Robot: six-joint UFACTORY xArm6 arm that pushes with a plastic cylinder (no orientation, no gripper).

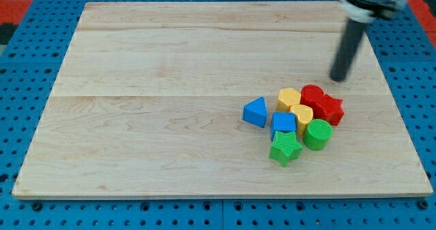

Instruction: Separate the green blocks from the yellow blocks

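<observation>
Tip (338,79) of my rod sat bare, touching nothing, at 1 o'clock from the cluster; I'd reckon nudging green cylinder (317,134) and green star (285,148) toward 6, off the yellow blocks (294,104).

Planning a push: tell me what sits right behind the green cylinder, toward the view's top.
A yellow block touches the green cylinder there, with a red block just beyond. Their lower edges are hidden behind it.

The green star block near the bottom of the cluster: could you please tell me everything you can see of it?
The green star block is a bright green, ridged, plastic-looking piece lying flat on the wooden board, lowest in the cluster at the view's lower right. Its top edge meets the blue block above it, and the green cylinder sits close at its upper right, possibly touching. My tip is well above it, beyond the red blocks, not touching.
</observation>
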